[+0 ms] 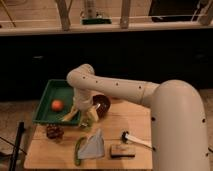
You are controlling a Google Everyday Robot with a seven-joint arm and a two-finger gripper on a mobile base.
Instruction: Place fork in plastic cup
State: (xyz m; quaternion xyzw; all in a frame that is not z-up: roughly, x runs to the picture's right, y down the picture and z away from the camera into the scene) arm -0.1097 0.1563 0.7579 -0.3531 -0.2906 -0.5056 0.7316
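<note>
Gripper [88, 118] hovering low between green tray [46, 98] and dark bowl [103, 103]; grip state cannot tell. Fork, plastic cup not identifiable. Advising: getting hold of fork, centring over cup mouth, lowering slowly.

Wooden table [131, 123] bearing a green tray [44, 102] (orange fruit [57, 105] inside), dark bowl [103, 105], grey cloth [94, 146], brown block [122, 151] and white-handled tool [136, 140].

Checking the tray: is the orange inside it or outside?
Inside: the orange lies within the rim of the green tray. The claw hangs at its right edge.
</note>
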